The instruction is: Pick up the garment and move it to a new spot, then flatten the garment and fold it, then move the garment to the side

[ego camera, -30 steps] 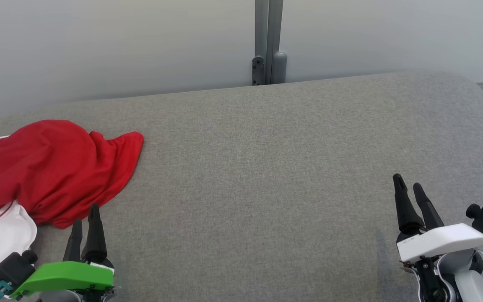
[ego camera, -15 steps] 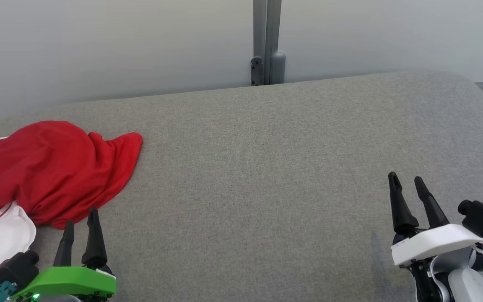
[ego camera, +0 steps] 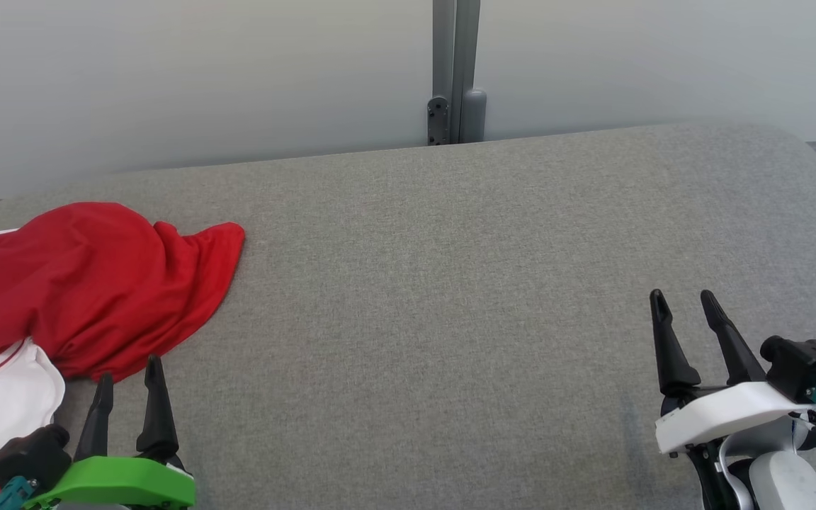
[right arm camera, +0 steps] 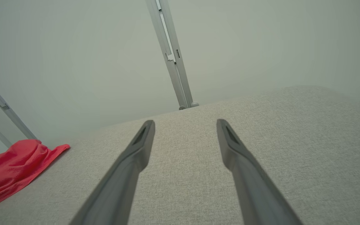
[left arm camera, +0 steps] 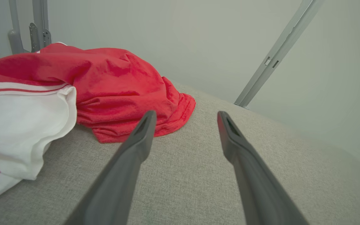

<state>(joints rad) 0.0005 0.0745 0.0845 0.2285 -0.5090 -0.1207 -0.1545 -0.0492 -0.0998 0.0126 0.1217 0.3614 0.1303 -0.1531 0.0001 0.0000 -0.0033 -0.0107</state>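
Head view: red garment (ego camera: 89, 283) lies crumpled at the far left of the grey padded surface (ego camera: 450, 297), just ahead and slightly left of the left gripper (ego camera: 129, 370). Its near hem is almost at the fingertips, not touching. The heap's long axis runs from the white striped panel (ego camera: 4, 404) at the left edge diagonally up-right to a pointed flap. Left gripper: 2 fingers spread, holding nothing. Right gripper (ego camera: 681, 295): also spread and empty, well apart from the cloth across bare surface. Left arm is clearly nearer; likely a short reach forward-left to pinch the hem. Nothing in the way. Grey post (ego camera: 455, 71) stands behind the far edge, out of the path. Garment runs off frame left, so its full extent is unclear.
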